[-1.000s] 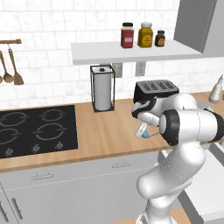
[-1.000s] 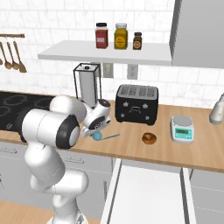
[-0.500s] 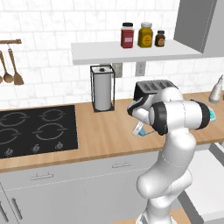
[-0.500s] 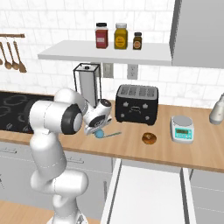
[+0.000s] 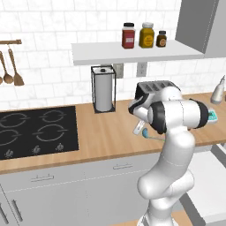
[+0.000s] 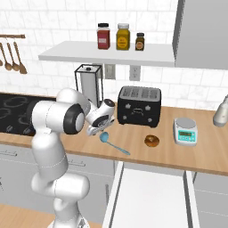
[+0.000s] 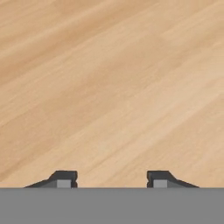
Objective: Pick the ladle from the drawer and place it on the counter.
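Note:
The teal-blue ladle (image 6: pixel 115 146) lies flat on the wooden counter (image 6: pixel 164 153), its bowl toward the hand and its handle pointing at the front edge. My gripper (image 6: pixel 92 132) hovers just left of the bowl, angled down at the wood. In the left base view the gripper (image 5: pixel 138 130) sits beside the ladle (image 5: pixel 150 136), which my forearm partly hides. The hand view has the gripper (image 7: pixel 109 179) open, fingers wide apart, nothing between them, over bare counter (image 7: pixel 109 87). The white drawer (image 6: pixel 151 196) stands pulled out below the counter, its pale interior bare where it shows.
A black toaster (image 6: pixel 139 106) stands behind the ladle, with a paper-towel holder (image 6: pixel 87 87) to its left. A donut (image 6: pixel 152 140) and a small scale (image 6: pixel 185 132) lie to the right. The black cooktop (image 5: pixel 37 132) is at the left. Jars stand on the wall shelf (image 6: pixel 111 52).
My arm has straightened up and the elbow has risen. The gripper has let go of the ladle, which has settled on the counter with its handle swung toward the front edge.

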